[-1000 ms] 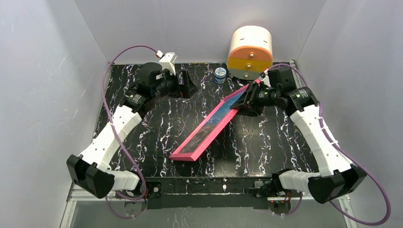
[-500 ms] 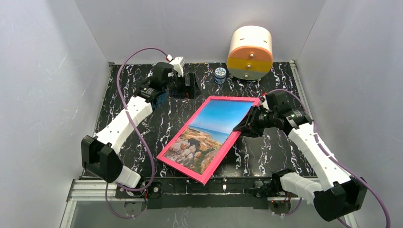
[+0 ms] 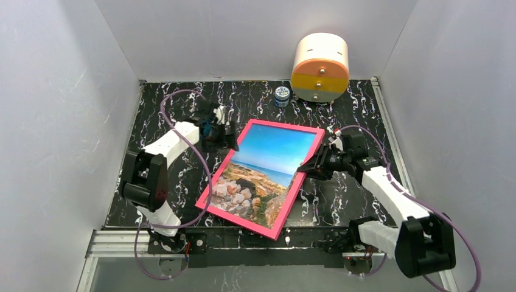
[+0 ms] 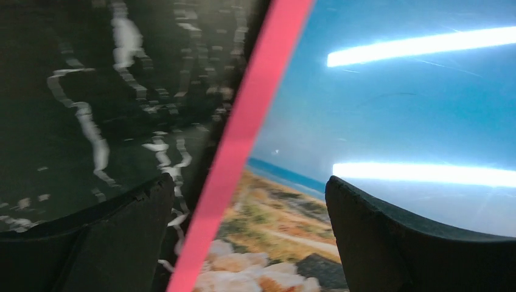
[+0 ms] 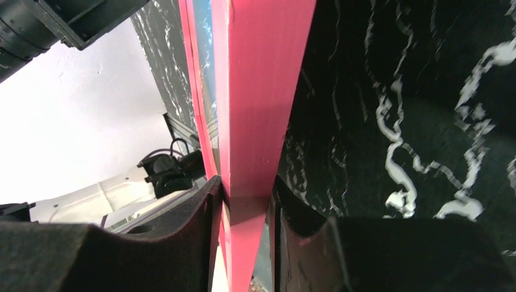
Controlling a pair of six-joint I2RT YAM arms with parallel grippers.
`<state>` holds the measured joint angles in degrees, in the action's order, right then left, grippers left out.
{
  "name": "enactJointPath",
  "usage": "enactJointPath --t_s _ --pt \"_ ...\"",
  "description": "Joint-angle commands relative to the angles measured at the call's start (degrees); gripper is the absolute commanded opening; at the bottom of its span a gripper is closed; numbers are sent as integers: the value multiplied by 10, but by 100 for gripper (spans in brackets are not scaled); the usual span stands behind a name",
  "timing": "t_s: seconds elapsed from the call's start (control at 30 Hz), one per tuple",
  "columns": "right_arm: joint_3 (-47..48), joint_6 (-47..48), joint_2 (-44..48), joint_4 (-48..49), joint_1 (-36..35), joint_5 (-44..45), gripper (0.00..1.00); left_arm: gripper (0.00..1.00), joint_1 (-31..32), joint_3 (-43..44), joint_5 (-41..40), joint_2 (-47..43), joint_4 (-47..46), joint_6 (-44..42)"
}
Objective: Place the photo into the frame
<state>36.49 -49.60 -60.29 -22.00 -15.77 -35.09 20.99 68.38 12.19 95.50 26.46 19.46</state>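
Observation:
The frame point(image 3: 283, 125) is tilted face up over the black marbled table point(image 3: 164, 109), its right side held up, its pink-red rim all round. The photo point(image 3: 261, 170) of blue sky, sea and brown rocks shows inside it behind the pane. My right gripper point(image 3: 307, 165) is shut on the frame's right rim; in the right wrist view both fingers press the pink rim point(image 5: 261, 91) at the gripper point(image 5: 246, 194). My left gripper point(image 3: 230, 137) is open at the frame's upper left edge. In the left wrist view the gripper point(image 4: 248, 181) straddles the pink rim point(image 4: 243, 146) beside the photo point(image 4: 377, 109), with nothing between the jaws gripped.
A round cream and orange drawer unit point(image 3: 320, 67) stands at the back, with a small blue jar point(image 3: 281, 95) to its left. White walls close the table on three sides. The frame's near corner reaches the table's front edge.
The frame swung from steeply tilted to nearly face up, and my right gripper came down and nearer with it. My left arm moved in to the frame's left edge.

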Motion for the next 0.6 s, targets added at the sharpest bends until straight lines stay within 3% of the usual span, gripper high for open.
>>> enactJointPath --t_s 0.0,0.17,0.33,0.47,0.57 --pt "-13 68 -58 157 35 -68 34 94 -82 -1 -22 -26 31 -19" --pt "6 107 -165 206 50 -119 36 95 -139 1 41 -1 26 -19" --pt "53 132 -259 256 51 -156 41 86 -152 -16 114 35 -8 21" --pt "95 143 -323 253 53 -156 42 84 -154 -28 112 47 -14 25" --pt "120 148 -357 238 53 -145 48 84 -156 -41 111 48 -11 24"
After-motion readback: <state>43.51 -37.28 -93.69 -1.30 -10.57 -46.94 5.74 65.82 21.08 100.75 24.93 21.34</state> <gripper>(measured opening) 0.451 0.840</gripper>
